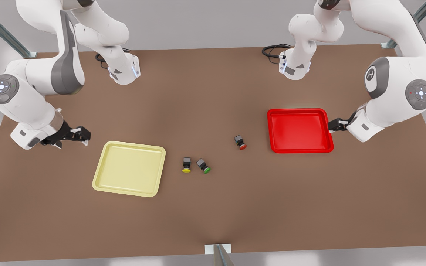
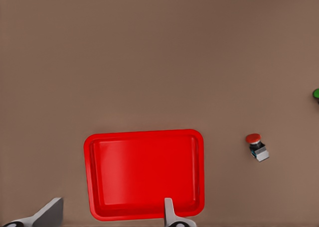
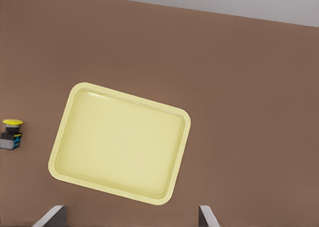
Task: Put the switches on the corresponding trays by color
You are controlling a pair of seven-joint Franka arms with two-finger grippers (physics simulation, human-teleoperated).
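Note:
The pale yellow tray (image 1: 129,169) lies at the front view's left and the red tray (image 1: 299,130) at its right. The yellow-capped switch (image 1: 186,165) lies on the table just right of the yellow tray. On the table left of the red tray is the red-capped switch (image 1: 240,142). My left gripper (image 1: 334,125) hovers open at the red tray's right edge, and the left wrist view has the red tray (image 2: 144,172) and red switch (image 2: 256,146). My right gripper (image 1: 83,136) stands open beyond the yellow tray's upper left corner, looking at the yellow tray (image 3: 119,142) and yellow switch (image 3: 11,133).
A green-capped switch (image 1: 204,166) lies close beside the yellow one, and its cap peeks in at the left wrist view's edge (image 2: 316,93). Both arm bases stand at the far side of the brown table (image 1: 213,214). A metal post (image 1: 218,255) rises at the near edge.

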